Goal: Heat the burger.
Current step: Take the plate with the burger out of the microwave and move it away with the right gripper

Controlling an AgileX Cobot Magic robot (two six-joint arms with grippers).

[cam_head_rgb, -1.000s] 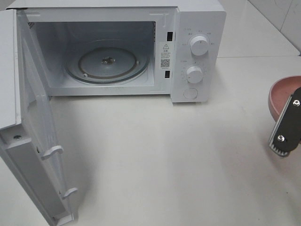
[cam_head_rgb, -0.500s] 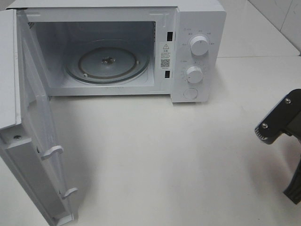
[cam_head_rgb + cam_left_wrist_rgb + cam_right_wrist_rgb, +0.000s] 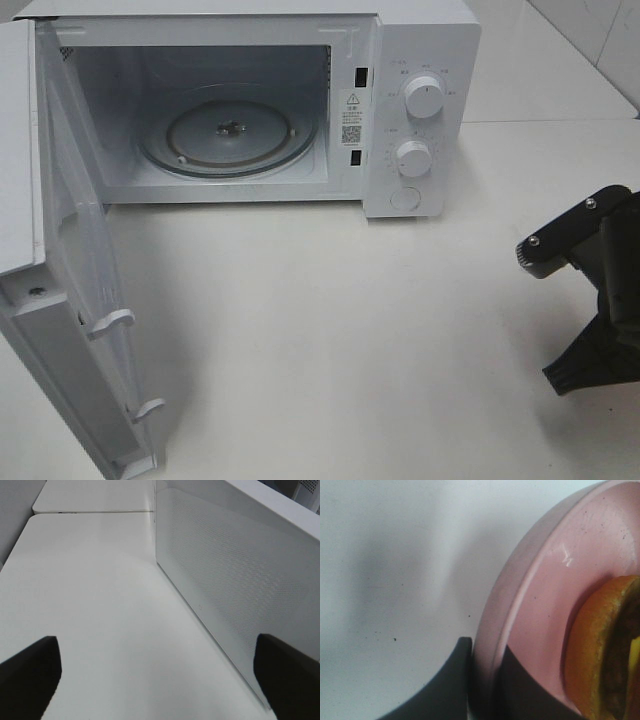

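The burger [image 3: 600,650] lies on a pink plate [image 3: 545,605]; only its golden-brown bun edge and dark filling show, at the edge of the right wrist view. My right gripper [image 3: 485,647] is shut on the plate's rim, one dark finger [image 3: 447,680] outside it and the other inside. In the high view only black parts of the right arm [image 3: 600,290] show at the right edge, and neither plate nor burger can be seen there. My left gripper [image 3: 155,645] is open with nothing between its fingertips, close beside the microwave door [image 3: 235,585].
A white microwave [image 3: 420,110] stands at the back with its cavity open and a glass turntable [image 3: 228,135] inside. Its door [image 3: 70,320] swings out toward the front left. White tabletop [image 3: 340,330] lies between the microwave and the right arm.
The right arm has swung and shifted left into the high view. The pink plate, visible at the right edge a second ago, no longer shows there. The microwave is unchanged.
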